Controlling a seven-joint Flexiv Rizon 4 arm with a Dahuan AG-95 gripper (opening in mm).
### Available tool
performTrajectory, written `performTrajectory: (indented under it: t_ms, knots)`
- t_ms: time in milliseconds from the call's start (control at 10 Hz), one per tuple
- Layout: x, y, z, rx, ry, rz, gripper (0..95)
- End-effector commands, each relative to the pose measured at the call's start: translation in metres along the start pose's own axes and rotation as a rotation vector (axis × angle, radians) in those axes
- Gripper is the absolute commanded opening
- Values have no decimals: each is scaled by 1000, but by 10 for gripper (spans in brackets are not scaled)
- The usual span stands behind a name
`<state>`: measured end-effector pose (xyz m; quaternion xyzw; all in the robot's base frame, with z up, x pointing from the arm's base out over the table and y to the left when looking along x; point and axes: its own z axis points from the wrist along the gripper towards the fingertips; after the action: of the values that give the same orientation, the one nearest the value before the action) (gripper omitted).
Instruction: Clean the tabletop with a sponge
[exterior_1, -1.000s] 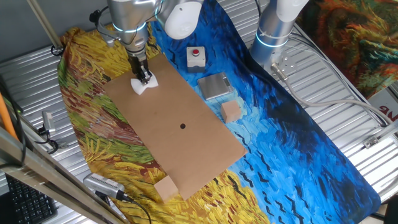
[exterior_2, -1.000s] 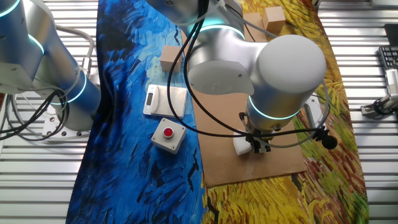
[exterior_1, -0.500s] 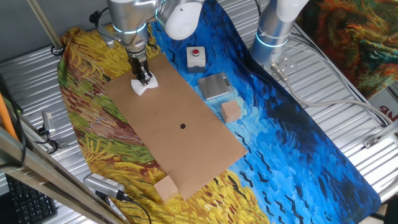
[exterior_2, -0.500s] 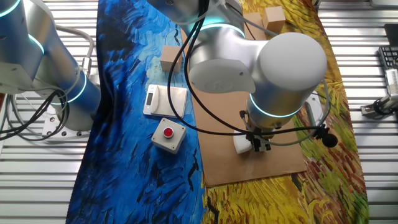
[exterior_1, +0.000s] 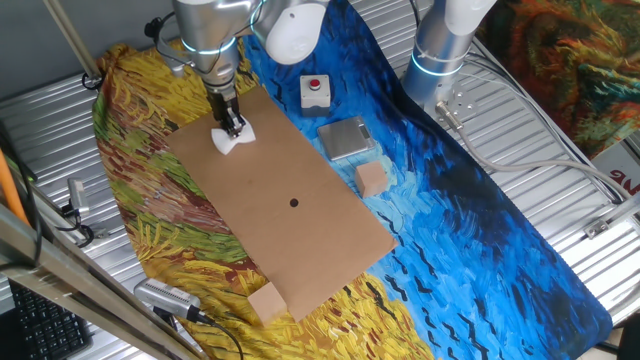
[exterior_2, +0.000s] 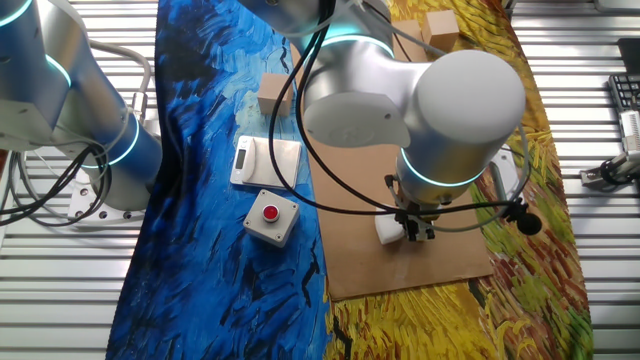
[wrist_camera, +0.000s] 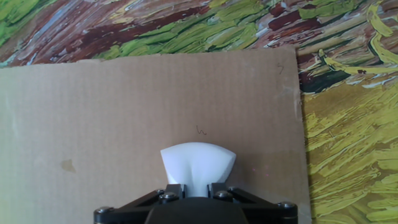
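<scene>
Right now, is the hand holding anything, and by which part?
Yes: the hand pinches the white sponge across its middle, squeezing it in at the waist, pressed on the tabletop near a corner.

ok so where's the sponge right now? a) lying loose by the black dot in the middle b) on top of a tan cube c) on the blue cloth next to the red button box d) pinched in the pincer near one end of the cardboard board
d: the pincer is shut on the sponge, which bulges out past the fingertips near one end of the tabletop, far from the black dot.
</scene>
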<state>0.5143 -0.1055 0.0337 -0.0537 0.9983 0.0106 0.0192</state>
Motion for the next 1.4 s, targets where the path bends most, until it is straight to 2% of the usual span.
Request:
performTrajectory:
  t_ms: [100,1400]
  knots:
    - [0,1,0,0,-1,2,0]
    - [0,11,0,-2,-2,16,0]
